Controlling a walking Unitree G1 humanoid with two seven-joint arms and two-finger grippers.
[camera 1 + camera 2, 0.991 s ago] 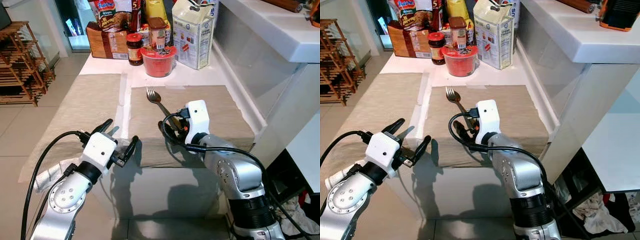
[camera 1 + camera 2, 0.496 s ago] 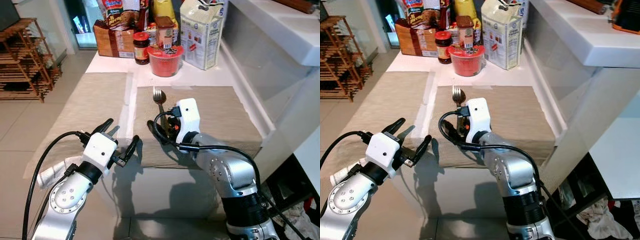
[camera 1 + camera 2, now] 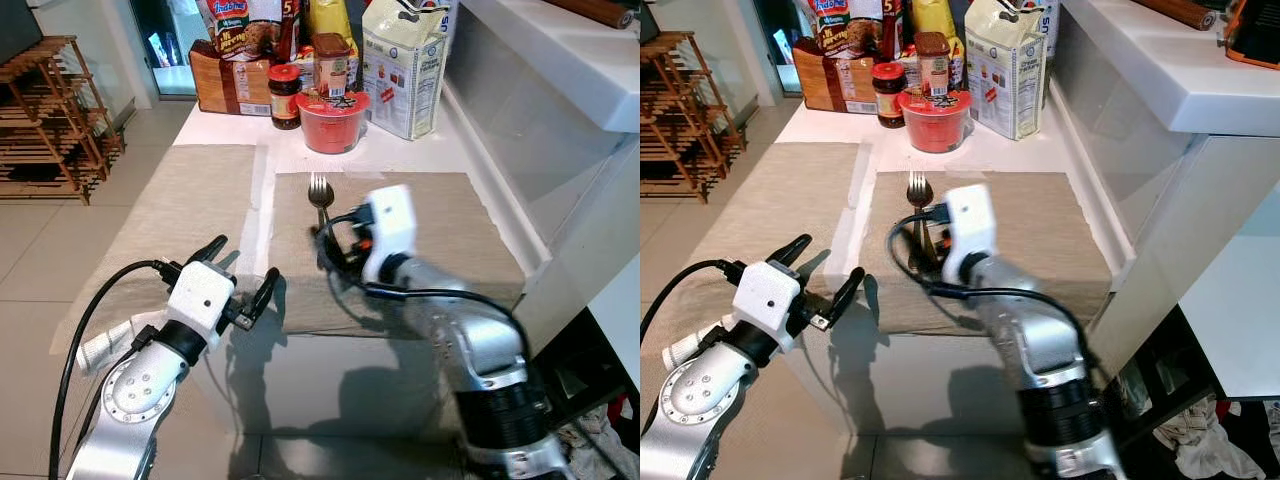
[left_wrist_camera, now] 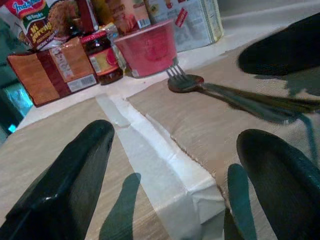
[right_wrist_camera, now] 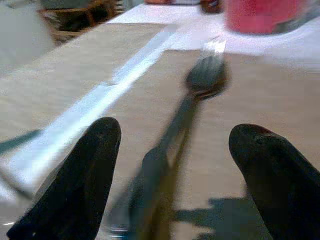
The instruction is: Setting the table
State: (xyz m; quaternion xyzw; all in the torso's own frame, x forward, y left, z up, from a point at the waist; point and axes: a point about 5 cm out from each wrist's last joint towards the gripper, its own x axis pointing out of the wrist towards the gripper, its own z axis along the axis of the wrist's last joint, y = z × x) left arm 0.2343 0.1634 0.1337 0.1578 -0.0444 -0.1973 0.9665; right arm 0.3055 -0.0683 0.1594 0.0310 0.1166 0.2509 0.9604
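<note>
Since half a second ago the right gripper (image 5: 172, 170) has shifted a little toward the right of the frame and shows motion blur; its fingers (image 5: 80, 175) stand apart on either side of the fork's handle without touching it. The fork (image 3: 319, 192) lies where it was, centre of the frame, on the right mat (image 3: 450, 215), tines pointing at the red bowl (image 3: 330, 115). The left gripper (image 3: 243, 275) hovers as before at the lower left, over the table's near edge by the left mat (image 3: 190, 200), fingers spread wide and empty.

At the top of the frame a packet (image 4: 35, 17) bears red lettering, only partly legible. The print on the brown box (image 4: 52, 70), the jar (image 3: 284, 95) and the white carton (image 3: 405, 60) is too small to read.
</note>
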